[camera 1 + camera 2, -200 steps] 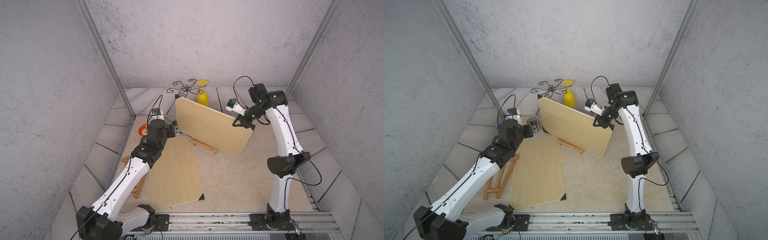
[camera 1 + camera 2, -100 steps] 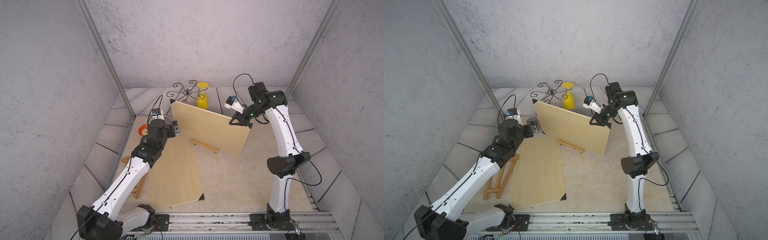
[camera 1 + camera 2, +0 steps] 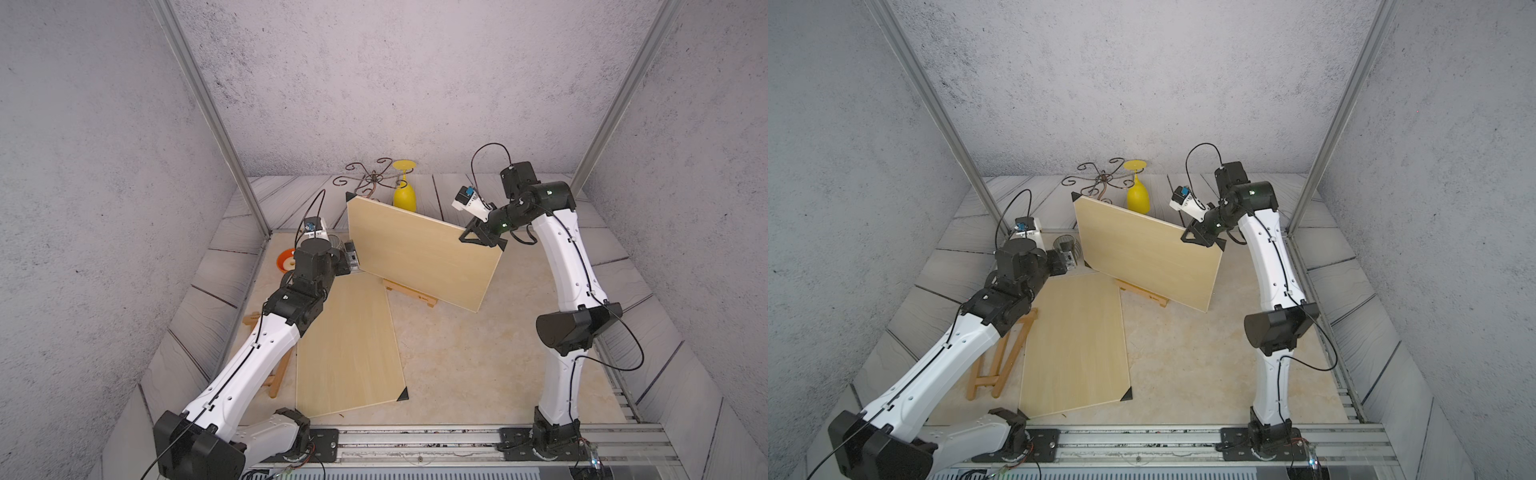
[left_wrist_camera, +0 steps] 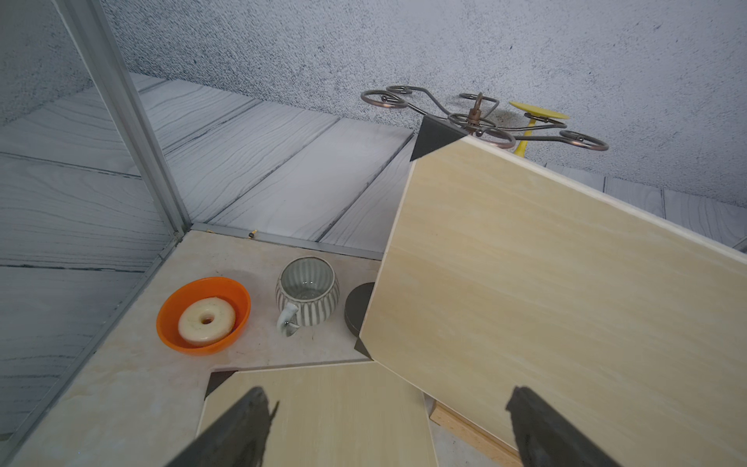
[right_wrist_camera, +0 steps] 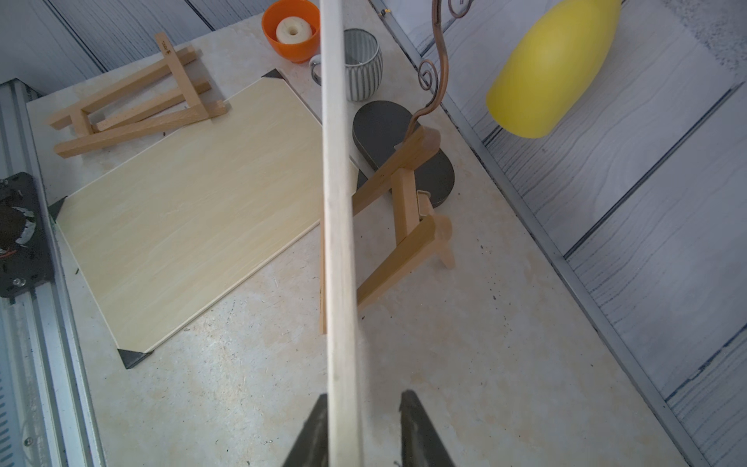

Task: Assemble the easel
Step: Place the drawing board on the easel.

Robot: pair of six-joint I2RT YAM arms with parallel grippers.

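Right pincer (image 5: 366, 394), raised, at the upper right corner of the upright board (image 3: 424, 253). The jaws are slightly spread with the board's thin edge between them. One finger (image 5: 311, 428) lies against the board and the other stands clear of it, so nothing is pinched.

The board leans back on the standing easel (image 5: 404, 210) at mid-surface, which it hides in both top views except for the front ledge.

Left pincer (image 4: 388, 390), jaws spread wide and empty, hangs over the far corner of the flat board (image 3: 349, 345), just beside the upright board's lower left corner.

The flat board lies on the surface (image 3: 478, 353) and reaches toward the near edge. The folded easel (image 3: 1000, 353) lies just beside it along the left edge, partly under the left arm.

Obstacles:
- The dark oval base (image 5: 384, 129) of the wire stand (image 3: 372, 178) sits just behind the standing easel's rear leg, by the far edge.
- A yellow goblet (image 3: 404, 195), foot uppermost, is among the stand's arms.
- A striped mug (image 4: 307, 297) and an orange bowl (image 4: 204, 313) holding a pale ring (image 4: 207, 321) occupy the far left corner, the mug near the upright board's left edge.
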